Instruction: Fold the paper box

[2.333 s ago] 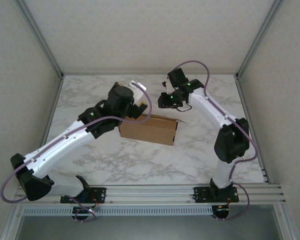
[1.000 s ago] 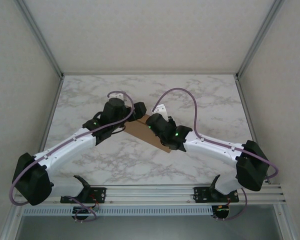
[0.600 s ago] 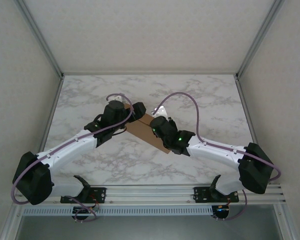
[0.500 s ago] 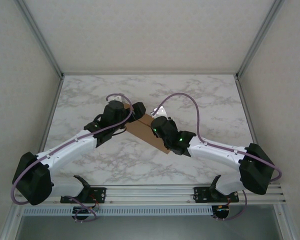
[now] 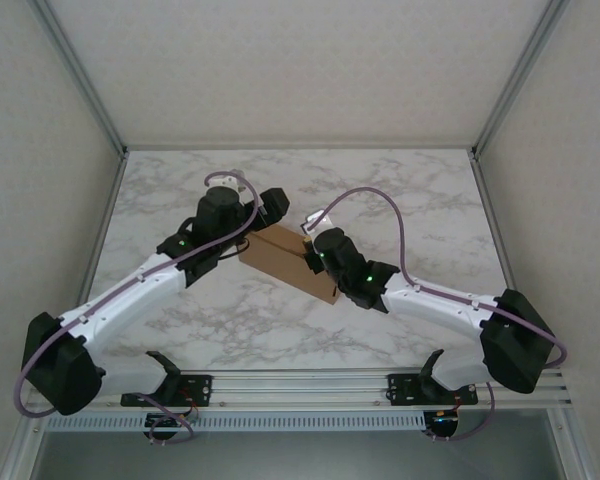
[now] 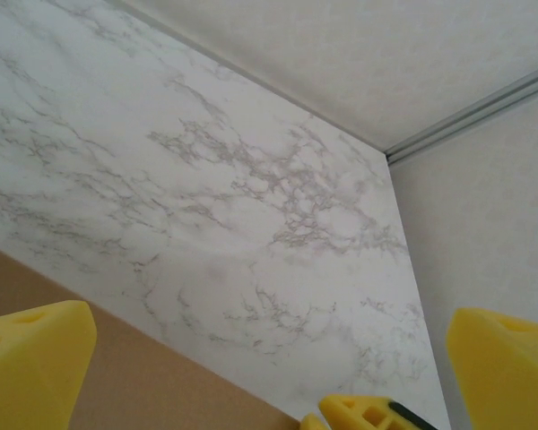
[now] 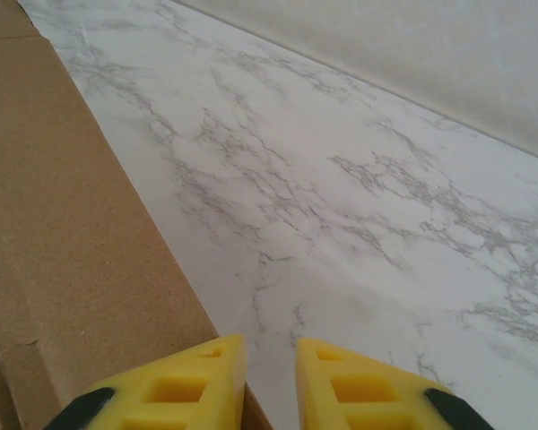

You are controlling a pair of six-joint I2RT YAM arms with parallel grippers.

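The paper box [image 5: 285, 262] is lying near the middle of the bench [image 5: 400, 200] between the two arms. The left end effector [image 6: 269, 372] is hanging wide open and empty over its far edge, and the right end effector [image 7: 271, 376] is sitting beside its long edge, barely parted and gripping nothing. I'm guessing the corrugated card is light, stiff across panels, and prone to sliding on the marble, so pinching a flap edge while pinning the body looks safest.

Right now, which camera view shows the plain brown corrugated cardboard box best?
The top external view: the brown corrugated cardboard box lies on the white marble table, its outline and place clear, though its ends are covered. The right wrist view shows one long panel close up; the left wrist view, a brown strip.
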